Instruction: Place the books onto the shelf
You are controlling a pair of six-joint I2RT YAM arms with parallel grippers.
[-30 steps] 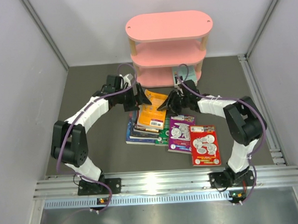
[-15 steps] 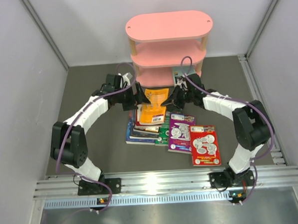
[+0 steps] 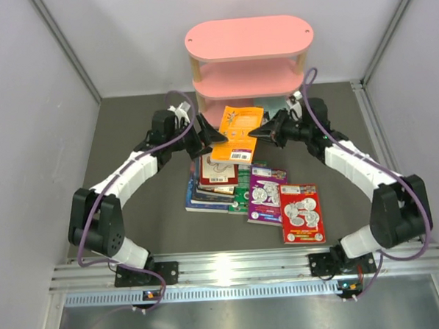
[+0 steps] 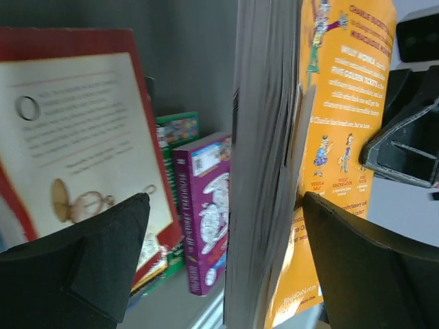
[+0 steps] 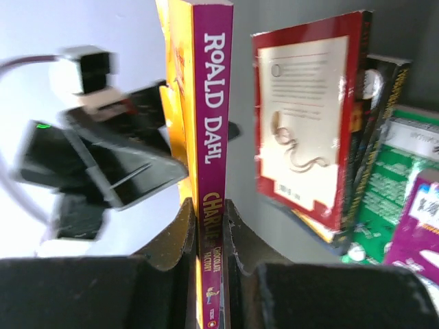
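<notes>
The orange-yellow book (image 3: 236, 133) hangs above the stack of books (image 3: 212, 185), just in front of the pink shelf (image 3: 248, 38). My right gripper (image 3: 258, 133) is shut on its purple spine (image 5: 209, 137), the jaws pinching the spine's lower part (image 5: 208, 212). My left gripper (image 3: 206, 133) is open at the book's other side. In the left wrist view its wide fingers straddle the grey page edge (image 4: 260, 171) without pressing it. A red-bordered book (image 4: 75, 137) tops the stack below.
A purple book (image 3: 267, 197) and a red book (image 3: 301, 213) lie flat right of the stack, with a green one (image 3: 241, 199) under the stack's edge. A small book stands at the shelf's bottom tier (image 3: 263, 112). Grey walls close in left, right and behind.
My right gripper has shut on the orange book's spine and lifted it off the stack toward the shelf. The left gripper rose alongside it, staying open.
</notes>
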